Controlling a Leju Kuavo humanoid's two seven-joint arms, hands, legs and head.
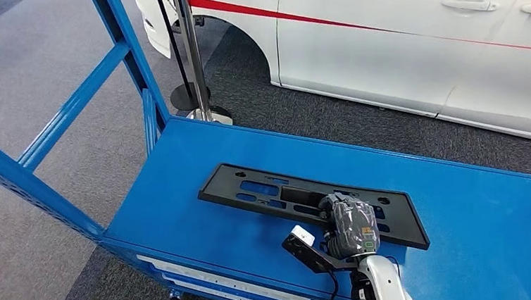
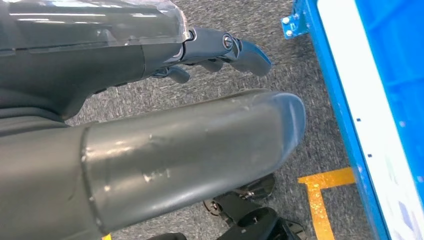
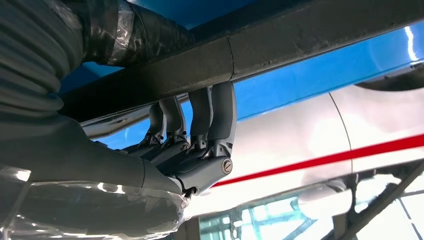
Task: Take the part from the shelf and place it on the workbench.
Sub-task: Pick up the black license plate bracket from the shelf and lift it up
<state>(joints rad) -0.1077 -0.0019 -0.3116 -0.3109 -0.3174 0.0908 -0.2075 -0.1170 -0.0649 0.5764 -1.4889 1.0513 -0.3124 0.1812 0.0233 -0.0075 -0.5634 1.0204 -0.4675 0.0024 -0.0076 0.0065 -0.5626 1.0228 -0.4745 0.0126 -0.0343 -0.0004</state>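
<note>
Here, the scene by its parts:
Part: the long black slotted part (image 1: pixel 309 202) lies flat on the blue shelf (image 1: pixel 200 168), lengthwise along it, about midway between the front and back edges.
Right hand: the right hand (image 1: pixel 351 223) sits at the part's near long edge; in the right wrist view its fingers (image 3: pixel 210 115) hook up behind a dark bar, the part's edge (image 3: pixel 300 37), with the thumb on the facing side (a clamp on the rim, I judge, so the thin panel can be lifted without sliding).
Left hand: the left hand (image 2: pixel 150 140) hangs beside the shelf's front, over the grey carpet; its fingers (image 2: pixel 235 47) are loosely apart and hold nothing.
Why this grip: taking one long edge looks like the only purchase a flat panel offers.
Surroundings: a white car (image 1: pixel 410 34) with a red stripe stands behind the shelf, a metal stanchion (image 1: pixel 188 49) at its corner.
Writing: no readable brand or label; the pale strip on the shelf's front edge (image 1: pixel 222 280) is too small to read.
</note>
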